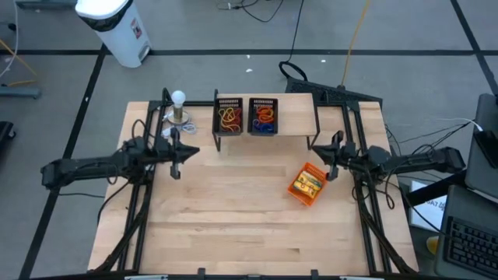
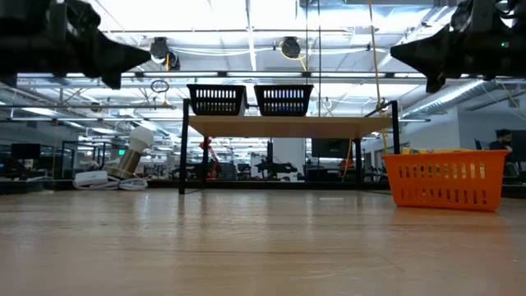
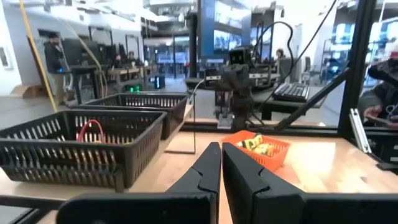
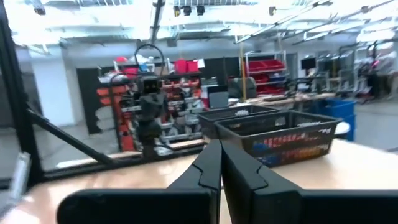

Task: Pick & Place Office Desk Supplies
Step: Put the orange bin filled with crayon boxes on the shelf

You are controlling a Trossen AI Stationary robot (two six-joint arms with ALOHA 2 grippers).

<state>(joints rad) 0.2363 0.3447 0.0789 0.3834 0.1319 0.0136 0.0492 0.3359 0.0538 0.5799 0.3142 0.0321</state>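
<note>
High view: left gripper (image 1: 176,153) closed, empty; right gripper (image 1: 333,154) closed, yellow packets (image 1: 308,183) in orange tray (image 1: 296,190) just beside fingers.

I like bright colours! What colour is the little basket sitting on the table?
The small plastic mesh basket is orange, clearest in the low view.

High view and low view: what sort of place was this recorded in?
Probably a robotics lab or industrial workshop. A light wooden table stands on a grey floor with black tape lines, long rows of benches and monitors fill the room behind, and red storage bins on shelving line a wall.
</note>
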